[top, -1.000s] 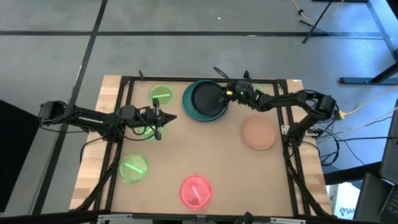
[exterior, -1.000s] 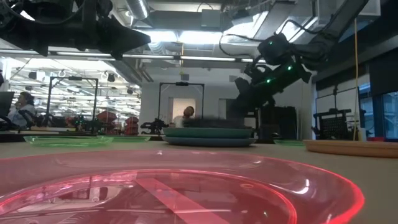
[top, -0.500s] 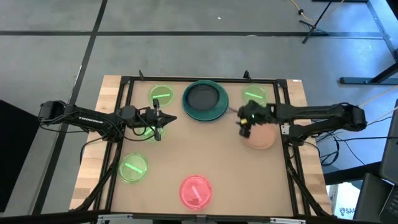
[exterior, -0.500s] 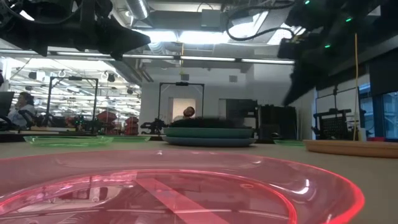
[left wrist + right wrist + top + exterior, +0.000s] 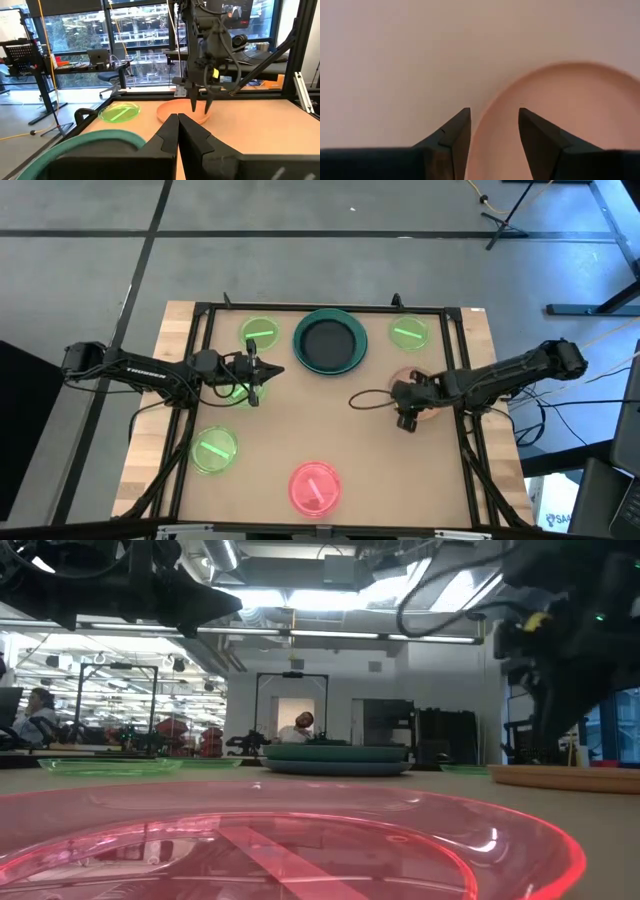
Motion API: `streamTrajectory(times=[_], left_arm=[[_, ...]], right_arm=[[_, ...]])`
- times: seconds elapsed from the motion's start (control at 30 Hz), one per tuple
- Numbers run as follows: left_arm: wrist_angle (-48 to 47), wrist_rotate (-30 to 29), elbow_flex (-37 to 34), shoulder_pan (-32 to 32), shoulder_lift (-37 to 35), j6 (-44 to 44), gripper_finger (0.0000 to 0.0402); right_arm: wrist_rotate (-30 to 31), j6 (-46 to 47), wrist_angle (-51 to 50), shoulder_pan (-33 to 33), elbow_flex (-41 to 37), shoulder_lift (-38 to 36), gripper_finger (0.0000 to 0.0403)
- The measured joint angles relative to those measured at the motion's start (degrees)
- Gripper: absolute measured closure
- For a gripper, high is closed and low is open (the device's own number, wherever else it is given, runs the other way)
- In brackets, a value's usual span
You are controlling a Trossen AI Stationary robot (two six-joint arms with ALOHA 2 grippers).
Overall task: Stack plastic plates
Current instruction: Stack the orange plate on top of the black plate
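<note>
A black plate [image 5: 327, 338] lies in a teal plate [image 5: 348, 360] at the far edge; the low view shows a blue plate [image 5: 335, 768] underneath. The peach plate [image 5: 425, 398] lies right of centre. My right gripper [image 5: 492, 112] hangs over it, open and pointing down, one finger on each side of its rim [image 5: 492, 107]. Whether it touches the plate, I cannot tell. My left gripper [image 5: 177, 120] is shut and waits at the left, over a neon-green plate [image 5: 234, 390]. Three more green plates [image 5: 259, 333] [image 5: 409, 333] [image 5: 214, 450] and a pink plate [image 5: 315, 487] lie flat on the table.
A black frame [image 5: 200, 340] borders the table on all sides. A loose cable [image 5: 368, 402] loops from my right arm over the table's middle. Bare tabletop lies between the stack, the pink plate and the peach plate. A person [image 5: 298, 725] shows in the room beyond.
My right gripper has left the black plate on the teal plate at the far edge. It has swung toward the right and near side and turned to point down, and it now hangs over the peach plate. The black plate has settled flat on the stack.
</note>
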Motion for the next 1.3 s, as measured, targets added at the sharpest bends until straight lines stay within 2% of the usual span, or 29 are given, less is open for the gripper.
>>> streamTrajectory(times=[0.53, 0.97, 1.3], left_arm=[[0.0, 0.0, 0.0, 0.04, 0.0, -0.02, 0.0399], [0.0, 0.0, 0.0, 0.04, 0.0, -0.04, 0.0399], [0.0, 0.0, 0.0, 0.04, 0.0, -0.04, 0.0399]], right_arm=[[-2.55, 2.9, 5.94, 0.25, -5.6, -0.02, 0.0249], [-2.47, -0.2, 6.18, 0.26, -1.77, -0.02, 0.0249], [-5.17, 0.31, 9.23, 0.29, -4.81, -0.02, 0.0249]])
